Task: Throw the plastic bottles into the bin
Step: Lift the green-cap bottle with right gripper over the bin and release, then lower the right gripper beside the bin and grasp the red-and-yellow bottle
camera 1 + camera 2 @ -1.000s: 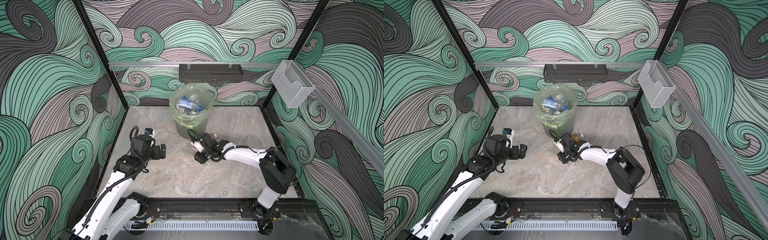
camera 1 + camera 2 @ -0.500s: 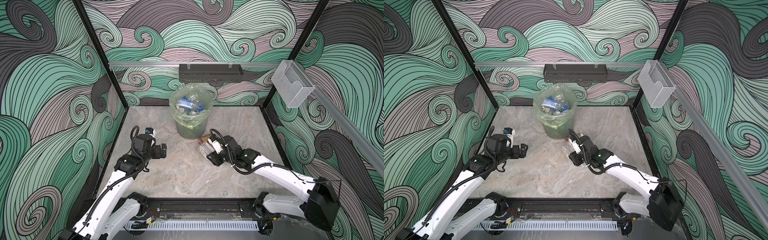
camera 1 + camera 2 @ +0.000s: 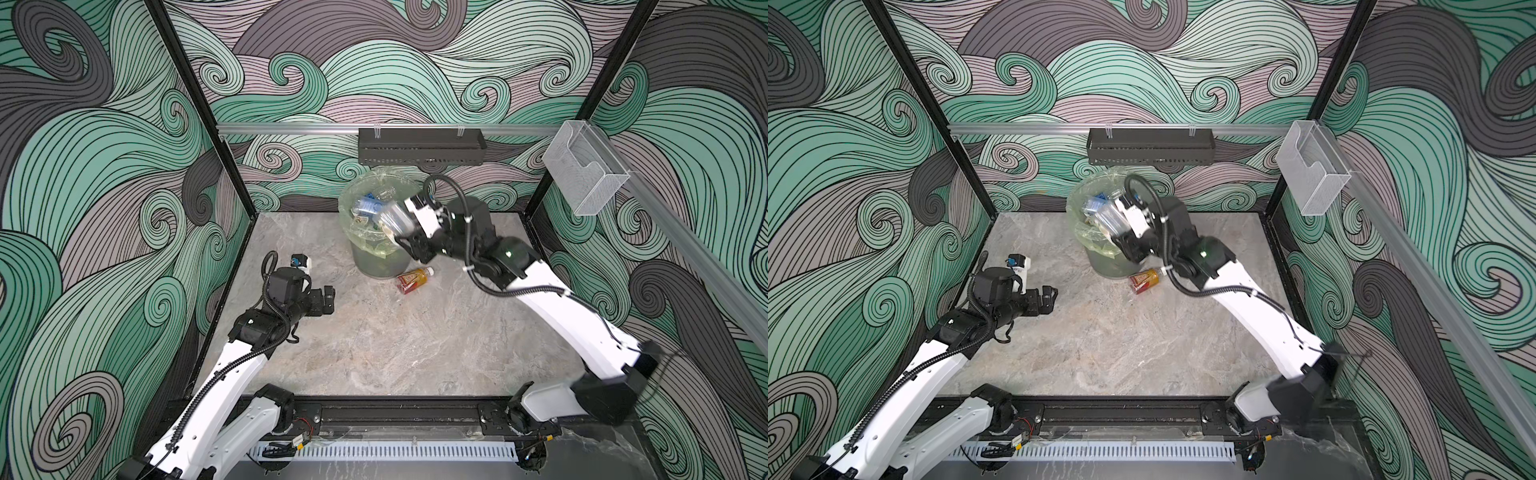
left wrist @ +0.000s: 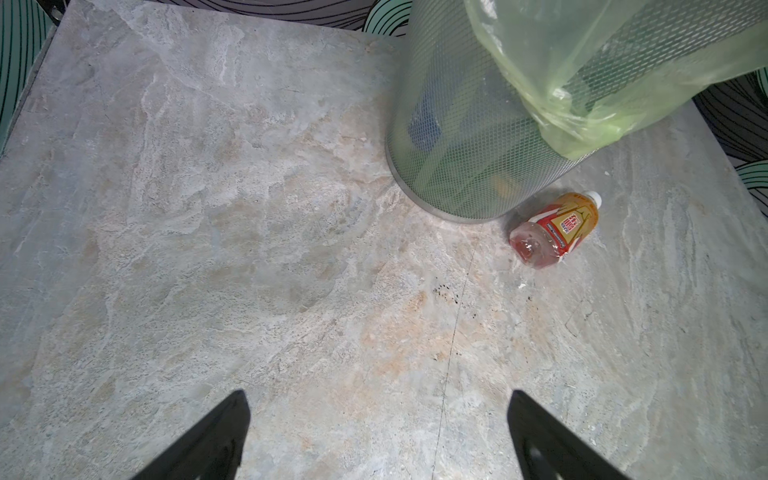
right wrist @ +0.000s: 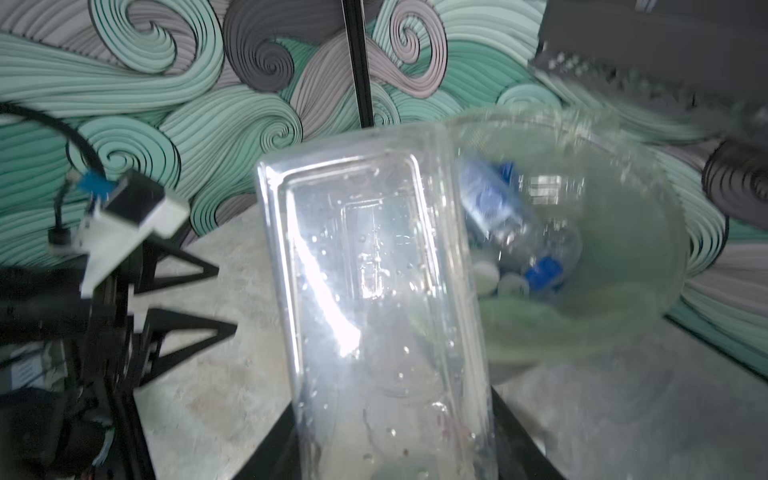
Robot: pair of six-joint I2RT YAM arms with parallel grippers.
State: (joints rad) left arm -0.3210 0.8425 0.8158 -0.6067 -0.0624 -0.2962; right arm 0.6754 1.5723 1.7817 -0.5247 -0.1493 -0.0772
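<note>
Lab robot cell, swirl-patterned walls (image 3: 104, 187)

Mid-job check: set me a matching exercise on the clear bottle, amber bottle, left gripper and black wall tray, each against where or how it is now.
Things
1. clear bottle
2. amber bottle
3. left gripper
4. black wall tray

Places or states
A. open and empty over the table
B. mounted high behind the bin
C. lying on the table beside the bin's base
D. held in the right gripper at the bin's rim

Pairs: 1-D, 2-C, 3-A, 4-B
</note>
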